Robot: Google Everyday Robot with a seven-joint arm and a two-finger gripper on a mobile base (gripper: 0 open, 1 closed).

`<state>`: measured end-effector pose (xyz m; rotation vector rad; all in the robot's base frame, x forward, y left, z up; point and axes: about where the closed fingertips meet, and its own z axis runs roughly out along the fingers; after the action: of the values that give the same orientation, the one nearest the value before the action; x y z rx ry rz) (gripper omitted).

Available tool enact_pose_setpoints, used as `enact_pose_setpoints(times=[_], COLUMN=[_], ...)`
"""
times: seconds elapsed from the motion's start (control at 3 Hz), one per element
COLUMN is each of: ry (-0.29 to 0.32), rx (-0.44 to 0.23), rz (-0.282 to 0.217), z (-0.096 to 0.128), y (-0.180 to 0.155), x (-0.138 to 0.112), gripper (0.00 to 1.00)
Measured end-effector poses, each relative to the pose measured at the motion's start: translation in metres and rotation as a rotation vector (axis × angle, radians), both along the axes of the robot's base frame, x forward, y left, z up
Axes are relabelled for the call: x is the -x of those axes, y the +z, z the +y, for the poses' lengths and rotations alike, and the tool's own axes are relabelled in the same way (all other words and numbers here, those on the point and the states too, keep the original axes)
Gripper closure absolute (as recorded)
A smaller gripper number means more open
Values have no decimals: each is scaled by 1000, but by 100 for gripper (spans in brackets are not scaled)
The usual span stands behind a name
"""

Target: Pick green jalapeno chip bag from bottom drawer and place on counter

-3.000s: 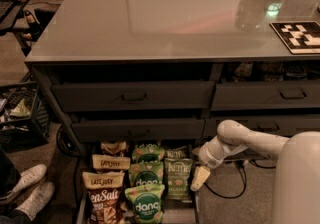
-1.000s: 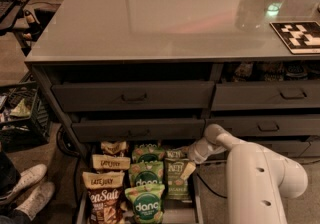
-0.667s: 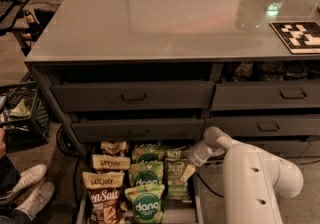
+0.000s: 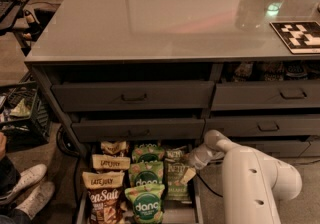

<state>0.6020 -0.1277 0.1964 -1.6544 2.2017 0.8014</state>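
Note:
The bottom drawer (image 4: 196,203) is pulled out below the cabinet and holds several chip bags. The green jalapeno chip bag (image 4: 176,184) lies flat in the drawer's right column, with "Kettle" lettering. Another similar green bag (image 4: 174,154) lies behind it. My gripper (image 4: 187,175) hangs from the white arm (image 4: 250,178) at the drawer's right side, its pale fingertip touching or just over the right edge of the jalapeno bag. The counter (image 4: 170,13) is the glossy grey top of the cabinet, above.
Green "dang" bags (image 4: 145,203) fill the drawer's middle column and brown-and-cream bags (image 4: 104,195) the left. Two upper drawers (image 4: 134,95) stand slightly open. A black-and-white tag board (image 4: 299,35) lies on the counter's right. A person's white shoes (image 4: 25,188) and a crate (image 4: 20,110) are at left.
My arm has swung left from beside the drawer and my gripper has come down onto the right column of bags. Over the last second it has barely moved.

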Motion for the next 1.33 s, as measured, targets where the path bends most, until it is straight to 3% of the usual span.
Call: enact_pose_setpoints(times=[1.33], ry=[0], rx=[0], rz=[0], z=[0], y=[0], x=[0], gripper=[100])
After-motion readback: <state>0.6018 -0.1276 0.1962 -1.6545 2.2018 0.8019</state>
